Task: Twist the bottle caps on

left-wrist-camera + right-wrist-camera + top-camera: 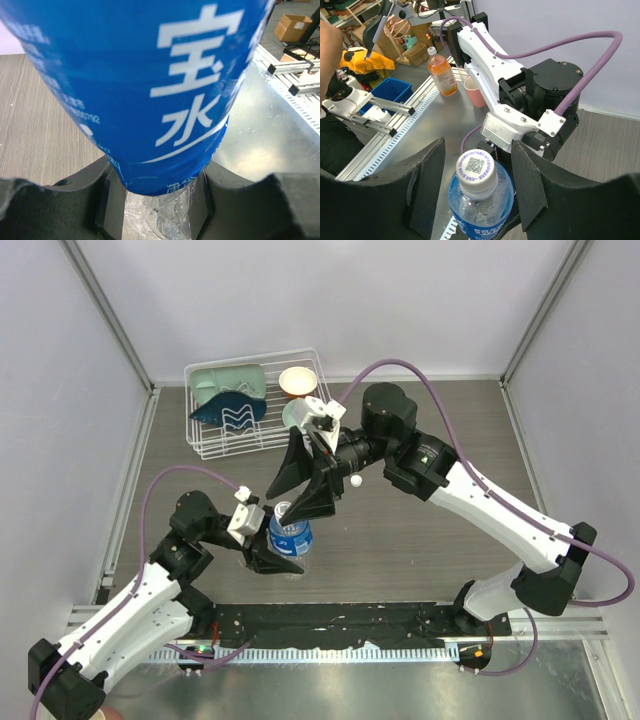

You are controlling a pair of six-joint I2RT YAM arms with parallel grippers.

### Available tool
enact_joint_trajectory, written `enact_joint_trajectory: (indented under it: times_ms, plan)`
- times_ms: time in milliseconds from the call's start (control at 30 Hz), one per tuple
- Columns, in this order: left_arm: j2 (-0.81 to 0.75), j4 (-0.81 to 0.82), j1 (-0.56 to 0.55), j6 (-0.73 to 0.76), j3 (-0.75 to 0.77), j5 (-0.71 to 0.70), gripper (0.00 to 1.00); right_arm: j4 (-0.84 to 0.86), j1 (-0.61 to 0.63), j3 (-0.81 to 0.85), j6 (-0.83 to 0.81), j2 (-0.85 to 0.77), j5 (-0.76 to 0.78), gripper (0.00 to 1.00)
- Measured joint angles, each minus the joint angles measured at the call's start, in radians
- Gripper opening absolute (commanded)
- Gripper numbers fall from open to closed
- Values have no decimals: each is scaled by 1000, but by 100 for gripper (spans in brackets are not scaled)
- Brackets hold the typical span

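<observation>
- The blue-label bottle (291, 536) is held upright above the desk (430, 565), near its front edge and left of centre.
- The left pincer (284, 552) is clamped on this bottle. In the left wrist view its fingers (107, 200) press from both sides on the clear plastic just under the blue band (150, 90).
- A white cap printed with a QR code (476, 172) sits on the bottle's neck. How far it is threaded down cannot be told.
- The right pincer (290, 502) hangs over the bottle top from the far right, with its jaws spread wide.
- In the right wrist view its two black fingers (427, 185) stand either side of the cap with a clear gap on each side, touching neither the cap nor the bottle.
- A loose cap (355, 480), small, round and white, lies on the desk just right of the right pincer, apart from the bottle.
- A white wire rack (192, 425) sits at the far left of the desk. It holds a pale green bowl (230, 380), a cream bowl (297, 380) and a blue item with a white zigzag (228, 410).
- Beyond the desk's near edge, the right wrist view shows an orange drink bottle (442, 75) and, beside it, a pink cup (475, 92) on a metal surface.
</observation>
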Motion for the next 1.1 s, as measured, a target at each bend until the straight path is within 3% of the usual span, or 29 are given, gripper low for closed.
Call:
enact_joint_trajectory:
  times_ms: [333, 567, 800, 933, 1100]
  plan:
    - [-5, 7, 0, -11, 0, -19, 0, 64, 6, -84, 33, -1, -2, 50]
    - [-6, 7, 0, -15, 0, -34, 0, 82, 6, -88, 41, -18, -2, 57]
    - [-12, 7, 0, -15, 0, -41, 0, 89, 6, -89, 39, -37, 2, 52]
    - [-16, 6, 0, -15, 0, -42, 0, 88, 6, -89, 37, -37, 3, 44]
    - [-24, 6, -1, -16, 0, -43, 0, 88, 6, -88, 32, -37, 12, 24]
